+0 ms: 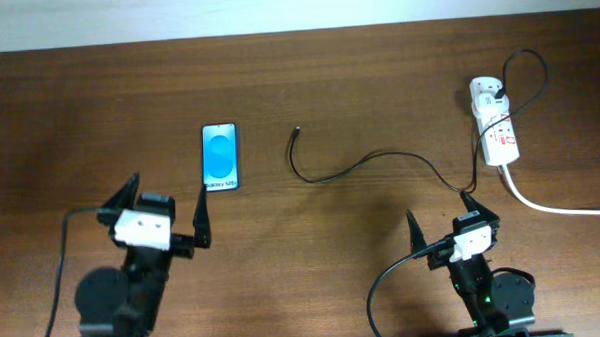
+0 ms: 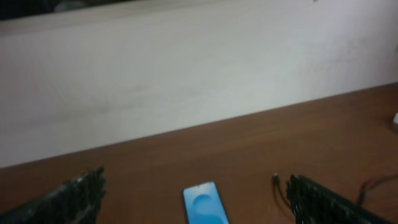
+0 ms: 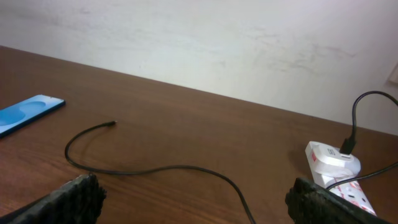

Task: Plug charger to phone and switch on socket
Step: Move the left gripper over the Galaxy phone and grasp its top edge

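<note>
The phone (image 1: 220, 157) lies flat on the wooden table, blue screen up; it also shows in the left wrist view (image 2: 204, 203) and the right wrist view (image 3: 25, 113). The charger's thin black cable (image 1: 365, 163) runs from its free connector tip (image 1: 296, 132) rightward, loops up and ends in a black plug seated in the socket (image 1: 493, 120). The cable also crosses the right wrist view (image 3: 155, 168), where the white socket (image 3: 339, 169) stands at right. My left gripper (image 1: 167, 208) is open, just near of the phone. My right gripper (image 1: 440, 210) is open, over the cable's right part.
The socket's thick white cord (image 1: 556, 205) runs off the right table edge. A pale wall (image 3: 217, 43) stands behind the table's far edge. Both arm bases sit at the near edge.
</note>
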Motion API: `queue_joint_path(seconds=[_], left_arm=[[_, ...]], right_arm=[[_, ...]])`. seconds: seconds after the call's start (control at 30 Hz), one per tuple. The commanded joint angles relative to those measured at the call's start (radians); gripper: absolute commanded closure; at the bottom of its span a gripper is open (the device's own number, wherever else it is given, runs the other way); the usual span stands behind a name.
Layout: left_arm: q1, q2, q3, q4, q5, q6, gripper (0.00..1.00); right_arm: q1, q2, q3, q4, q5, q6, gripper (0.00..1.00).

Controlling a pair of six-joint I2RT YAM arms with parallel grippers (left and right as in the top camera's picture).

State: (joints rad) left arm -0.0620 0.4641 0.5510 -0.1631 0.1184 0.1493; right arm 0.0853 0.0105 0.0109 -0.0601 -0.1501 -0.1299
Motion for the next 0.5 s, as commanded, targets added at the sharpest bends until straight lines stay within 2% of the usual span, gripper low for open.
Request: queue_joint_path(seconds=[0.0,0.17,0.3,0.33,0.4,0.47], left_arm=[[0.006,0.163,0.188,-0.103,0.056,-0.021,0.01],[0.006,0.482,0.480,-0.287,0.089,-0.022,0.01],[0.006,0.813,0.806,-0.540,0.154,-0.022,0.01],[0.006,0.900,0.879,-0.595,0.209,-0.022,0.01],[0.006,0.994,0.898,-0.634,0.344,-0.022,0.01],[0.006,1.067,0.898,-0.679,0.367,-0.021,0.01]], right_arm=[[0.006,-0.007,-0.005,-0.007,0.005,0.007,0.02],[0.006,-0.007,-0.005,-0.007,0.005,0.007,0.02],[0.006,-0.007,-0.005,-0.007,0.005,0.007,0.02],[0.006,-0.007,-0.005,-0.007,0.005,0.007,0.02],[0.006,-0.007,-0.005,-0.007,0.005,0.007,0.02],[0.006,-0.007,-0.005,-0.007,0.005,0.007,0.02]])
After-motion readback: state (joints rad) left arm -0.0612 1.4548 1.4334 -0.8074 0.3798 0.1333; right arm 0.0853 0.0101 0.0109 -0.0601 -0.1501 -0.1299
